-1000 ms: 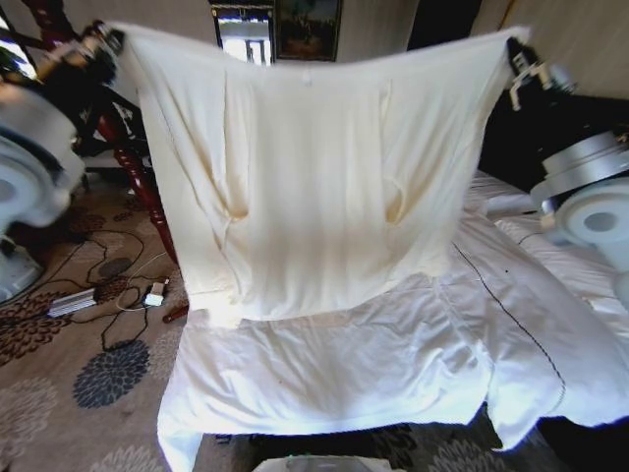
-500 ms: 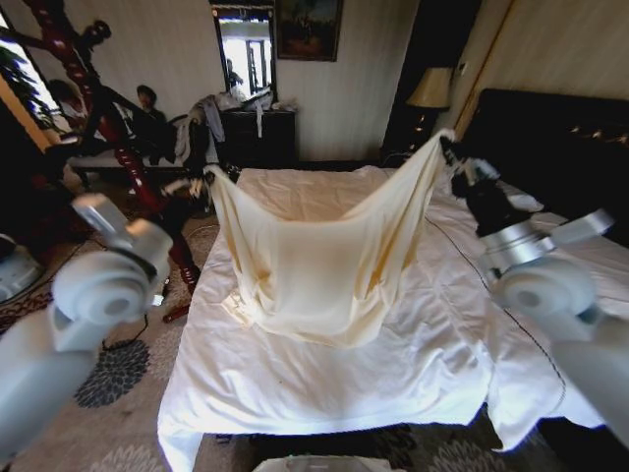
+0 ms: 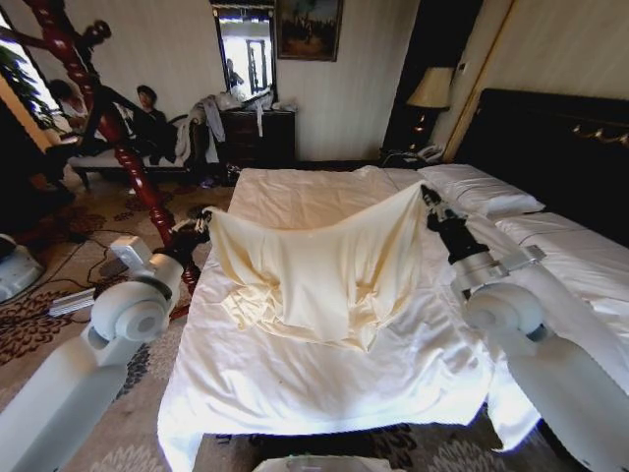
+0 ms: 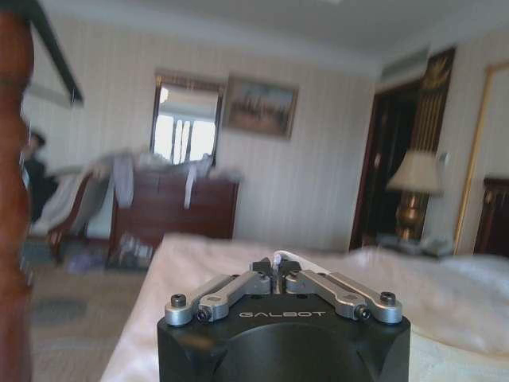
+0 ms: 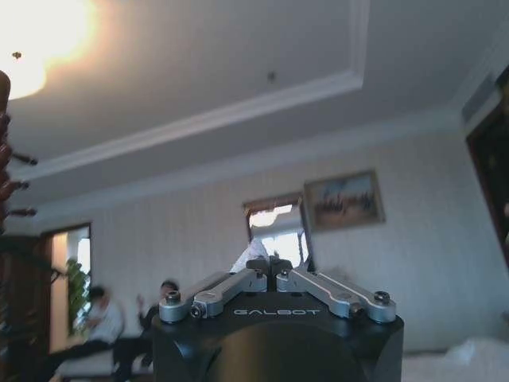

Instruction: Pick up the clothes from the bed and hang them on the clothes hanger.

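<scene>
The clothes (image 3: 314,270), judged light, limp and sag-prone, hang spread above the bed (image 3: 324,383), lower edge resting on it, each top corner pinched by 1 hand, left hand (image 3: 203,218) and right hand (image 3: 427,195); corners suit gripping.

The clothes (image 3: 314,270) were stretched high and wide a second ago, filling most of the head view and hiding the room behind; now they have come down, with the lower part lying crumpled on the bed (image 3: 324,383) and only the top edge held up, sagging in the middle. The left hand (image 3: 203,218) and right hand (image 3: 427,194) (each clamped on an upper corner) have dropped from the top of the view to near its middle and drawn closer together.
</scene>
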You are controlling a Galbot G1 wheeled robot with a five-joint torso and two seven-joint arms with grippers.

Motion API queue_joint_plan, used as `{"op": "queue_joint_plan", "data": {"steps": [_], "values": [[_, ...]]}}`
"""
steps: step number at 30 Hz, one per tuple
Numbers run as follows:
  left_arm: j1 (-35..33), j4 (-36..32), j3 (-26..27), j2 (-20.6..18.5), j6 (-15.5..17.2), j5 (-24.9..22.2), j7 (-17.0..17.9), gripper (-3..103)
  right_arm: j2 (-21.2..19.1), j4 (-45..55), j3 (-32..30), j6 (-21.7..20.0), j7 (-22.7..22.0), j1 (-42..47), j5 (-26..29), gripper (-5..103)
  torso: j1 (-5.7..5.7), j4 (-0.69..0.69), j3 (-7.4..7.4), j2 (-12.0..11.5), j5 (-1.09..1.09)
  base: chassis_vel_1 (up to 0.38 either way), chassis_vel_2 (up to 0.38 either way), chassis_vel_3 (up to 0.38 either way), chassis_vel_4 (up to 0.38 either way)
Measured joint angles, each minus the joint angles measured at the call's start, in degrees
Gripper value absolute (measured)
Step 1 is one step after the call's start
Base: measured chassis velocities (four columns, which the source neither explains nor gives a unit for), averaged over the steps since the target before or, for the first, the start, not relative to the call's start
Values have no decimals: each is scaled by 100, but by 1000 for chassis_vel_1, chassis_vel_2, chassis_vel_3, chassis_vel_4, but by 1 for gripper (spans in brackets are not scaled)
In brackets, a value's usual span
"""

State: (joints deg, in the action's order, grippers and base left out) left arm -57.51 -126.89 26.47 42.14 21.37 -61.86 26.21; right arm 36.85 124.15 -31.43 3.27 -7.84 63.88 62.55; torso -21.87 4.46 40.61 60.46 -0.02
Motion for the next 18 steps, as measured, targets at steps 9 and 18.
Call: {"op": "queue_joint_plan", "data": {"steps": [9,18], "values": [[-81,4,-16,-235,1251,-1292,439,36,-493,545,76,-140,-295,178,910,0,0,0,0,0,2,0,0,0,0],[-131,199,177,-161,2137,-2760,2024,69,-741,799,71,-391,-630,103,1470,0,0,1,0,0,2,0,0,0,0]]}}
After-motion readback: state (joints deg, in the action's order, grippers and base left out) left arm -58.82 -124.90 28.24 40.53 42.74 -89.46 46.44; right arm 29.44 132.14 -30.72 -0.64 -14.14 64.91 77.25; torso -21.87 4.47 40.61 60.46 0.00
